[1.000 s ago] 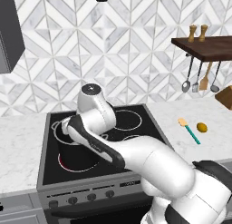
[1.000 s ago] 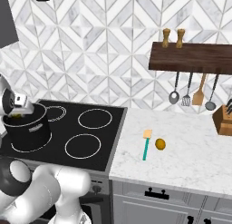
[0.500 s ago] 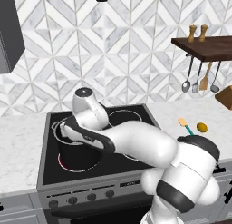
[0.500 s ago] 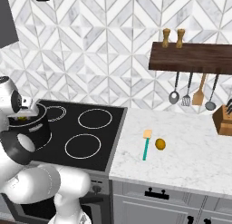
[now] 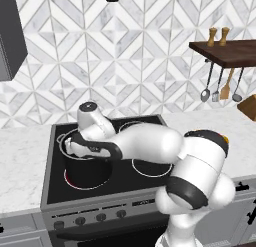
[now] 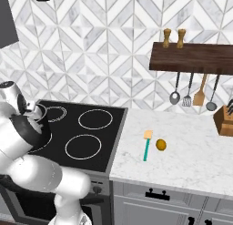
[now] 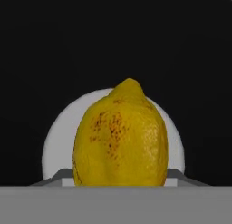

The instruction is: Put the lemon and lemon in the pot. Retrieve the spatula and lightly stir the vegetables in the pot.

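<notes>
Tool grips one lemon over the dark inside of the pot on the stove; second lemon lies on desk beside spatula.

1. One lemon, yellow with brown speckles, points its nub toward twelve o'clock in the hand view, inside the black pot.
2. The pot stands upright on the stove's front-left burner.
3. The other lemon lies on the marble counter, at three o'clock just beside the green-handled spatula.
</notes>
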Tool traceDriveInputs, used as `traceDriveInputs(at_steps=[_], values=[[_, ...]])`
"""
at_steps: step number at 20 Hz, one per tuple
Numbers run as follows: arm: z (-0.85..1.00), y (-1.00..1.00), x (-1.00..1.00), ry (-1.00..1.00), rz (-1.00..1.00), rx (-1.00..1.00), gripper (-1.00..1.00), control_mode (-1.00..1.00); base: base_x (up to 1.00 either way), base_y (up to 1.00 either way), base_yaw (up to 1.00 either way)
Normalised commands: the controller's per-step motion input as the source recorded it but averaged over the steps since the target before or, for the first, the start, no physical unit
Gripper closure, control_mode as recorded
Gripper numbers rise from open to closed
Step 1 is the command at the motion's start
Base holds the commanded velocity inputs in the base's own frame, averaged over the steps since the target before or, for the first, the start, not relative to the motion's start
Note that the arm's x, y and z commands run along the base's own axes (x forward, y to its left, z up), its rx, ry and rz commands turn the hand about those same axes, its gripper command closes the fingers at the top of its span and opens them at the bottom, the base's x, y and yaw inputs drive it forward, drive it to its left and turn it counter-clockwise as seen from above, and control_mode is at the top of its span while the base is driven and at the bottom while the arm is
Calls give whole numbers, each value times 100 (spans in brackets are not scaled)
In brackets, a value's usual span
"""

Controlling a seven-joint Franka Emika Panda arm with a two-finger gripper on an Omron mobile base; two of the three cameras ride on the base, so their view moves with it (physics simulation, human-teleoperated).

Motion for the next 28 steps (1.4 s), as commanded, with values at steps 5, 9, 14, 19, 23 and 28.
traceDriveInputs(at_steps=[5, 9, 14, 19, 23, 28], values=[[-4, 10, 19, 1, 0, 0, -100, -100, 0, 0, 0], [17, 1, 0, 0, 0, 0, -100, -100, 0, 0, 0], [39, 0, -2, 0, 0, 0, -100, -100, 0, 0, 0], [66, -16, -23, -1, -1, 0, -100, -100, 0, 0, 0], [71, -94, -98, -11, -5, 0, -100, -100, 0, 0, 0], [8, -100, -73, -4, -9, 2, -100, -100, 0, 0, 0]])
